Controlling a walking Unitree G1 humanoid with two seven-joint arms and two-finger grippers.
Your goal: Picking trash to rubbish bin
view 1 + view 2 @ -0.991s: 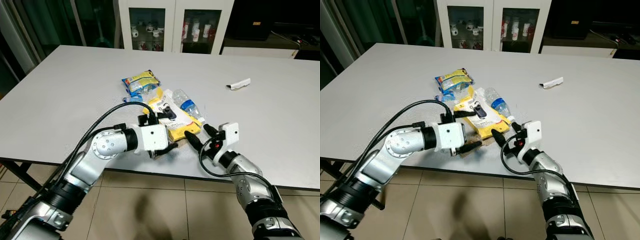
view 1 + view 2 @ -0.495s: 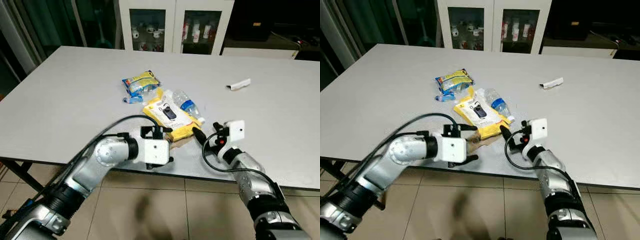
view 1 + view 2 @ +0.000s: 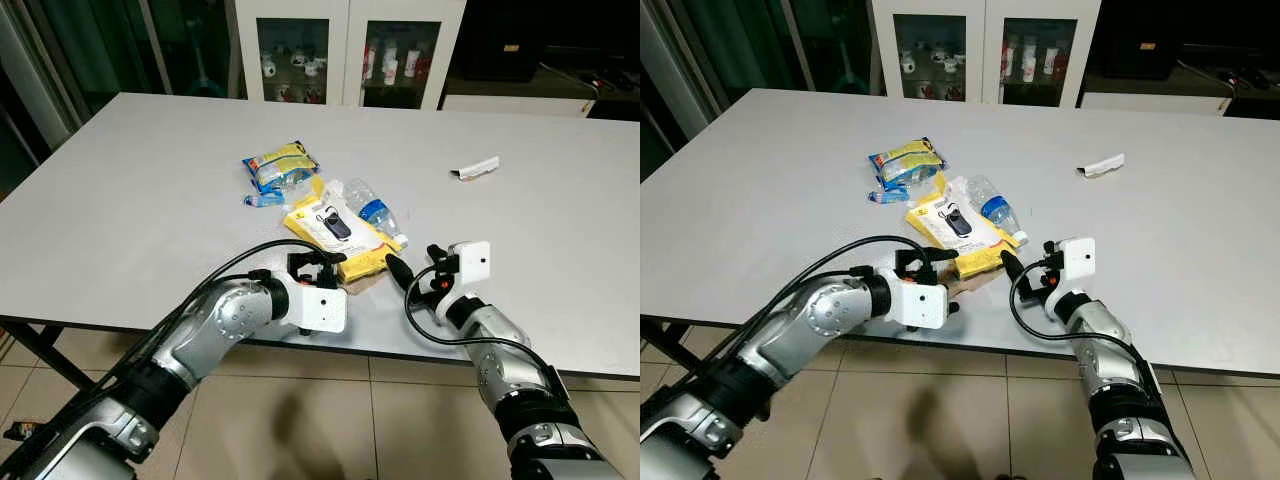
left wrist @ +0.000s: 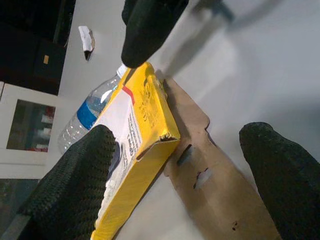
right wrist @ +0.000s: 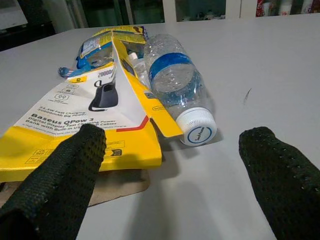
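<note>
A flat yellow cardboard package (image 3: pixel 338 232) lies on the white worktop (image 3: pixel 150 200), resting on a brown card sheet (image 4: pixel 210 190), with a clear plastic bottle with a blue label (image 3: pixel 372 211) touching its far side. The left tool (image 3: pixel 318 272) sits at the package's near corner, fingers spread, grasping nothing. The right tool (image 3: pixel 412 268) is just beside the package's right edge and the bottle's white cap (image 5: pixel 197 131), also spread and empty.

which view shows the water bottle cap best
The right wrist view: the water bottle lies on its side with its white cap facing the camera, close and sharp. The left wrist view shows its blue-labelled body behind the yellow box. The eye views show it small, beside the box.
</note>
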